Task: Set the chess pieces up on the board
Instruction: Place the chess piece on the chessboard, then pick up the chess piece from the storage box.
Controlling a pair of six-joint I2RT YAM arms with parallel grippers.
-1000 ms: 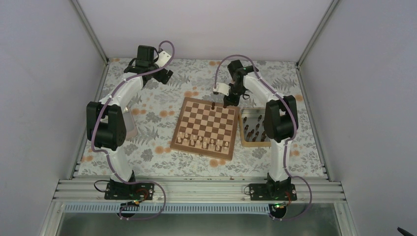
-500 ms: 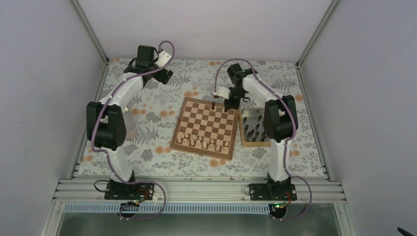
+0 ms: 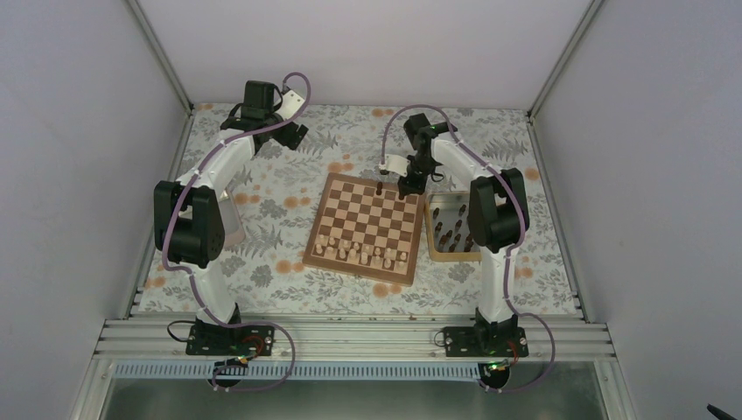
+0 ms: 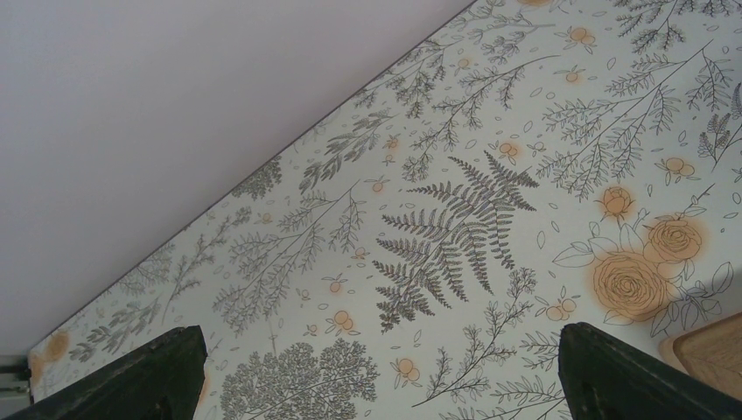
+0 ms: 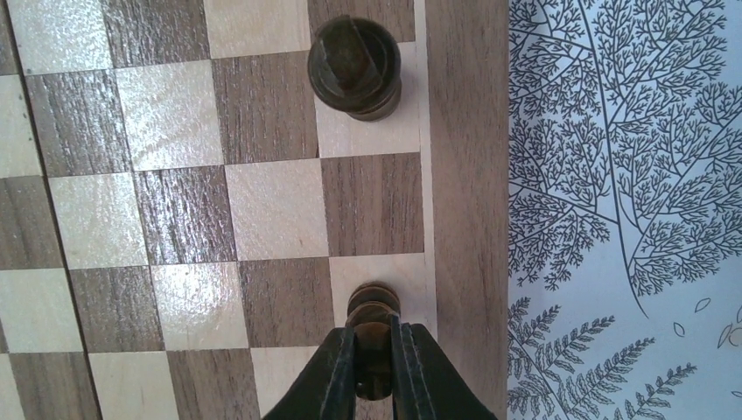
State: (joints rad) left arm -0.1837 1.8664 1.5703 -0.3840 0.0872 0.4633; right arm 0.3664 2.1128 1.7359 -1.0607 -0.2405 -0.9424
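Note:
My right gripper (image 5: 374,339) is shut on a small dark chess piece (image 5: 374,302), pinching its top between both fingers. The piece is upright over a light square in the edge row of the board (image 5: 262,210), next to the brown border. Two squares further along that row stands another dark piece (image 5: 354,66). From above, the right gripper (image 3: 406,185) is at the board's (image 3: 366,226) far right corner, with a dark piece (image 3: 379,186) just left of it. My left gripper (image 4: 376,385) is open and empty over the flowered cloth at the far left.
A tan-rimmed tray (image 3: 430,229) holding several dark pieces (image 3: 455,232) lies right of the board, beside the right arm. Pale pieces (image 3: 363,254) fill the board's two near rows. A pale wooden corner (image 4: 709,350) shows at the lower right of the left wrist view.
The right wrist has shifted slightly near the board's far right corner, still pinching the dark piece. The left arm has not moved.

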